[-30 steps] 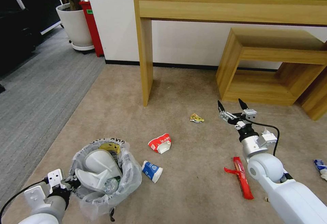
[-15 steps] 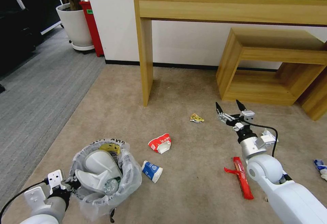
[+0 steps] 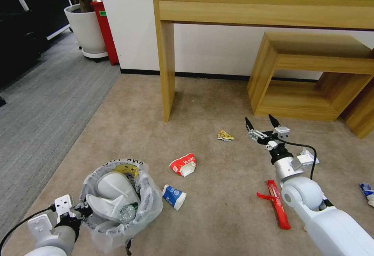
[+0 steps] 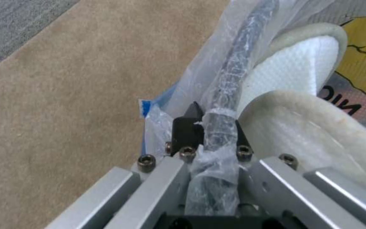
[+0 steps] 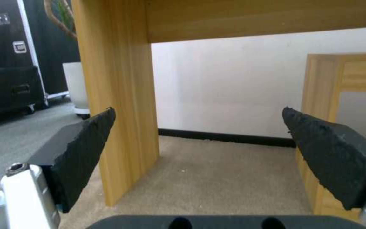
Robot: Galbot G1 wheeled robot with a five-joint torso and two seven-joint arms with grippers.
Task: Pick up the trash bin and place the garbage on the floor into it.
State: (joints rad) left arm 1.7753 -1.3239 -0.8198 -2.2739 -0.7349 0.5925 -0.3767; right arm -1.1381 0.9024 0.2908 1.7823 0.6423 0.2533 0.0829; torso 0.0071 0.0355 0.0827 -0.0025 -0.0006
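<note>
While its dark fingers (image 4: 187,125) pinch the bag-wrapped rim between them, the left gripper (image 3: 80,210) holds the trash bin (image 3: 117,203) at the robot's near left over the tan carpet (image 3: 218,193). Inside the bin lie two white slippers (image 3: 111,193) and a clear bottle (image 3: 127,211).

The right gripper (image 3: 261,122) hangs above the carpet with its jaws spread wide and nothing between them, pointing toward the leg of the wooden console table (image 3: 165,53) and the low wooden shelf (image 3: 311,76).

Just to its left lies a small yellow wrapper (image 3: 225,135). Nearer the bin sit a crushed red-white cup (image 3: 183,164) and a blue-white cup (image 3: 173,196), close together but apart. A red wrapper (image 3: 276,203) lies beside the right arm, and blue-white litter (image 3: 367,190) sits at the far right edge.
</note>
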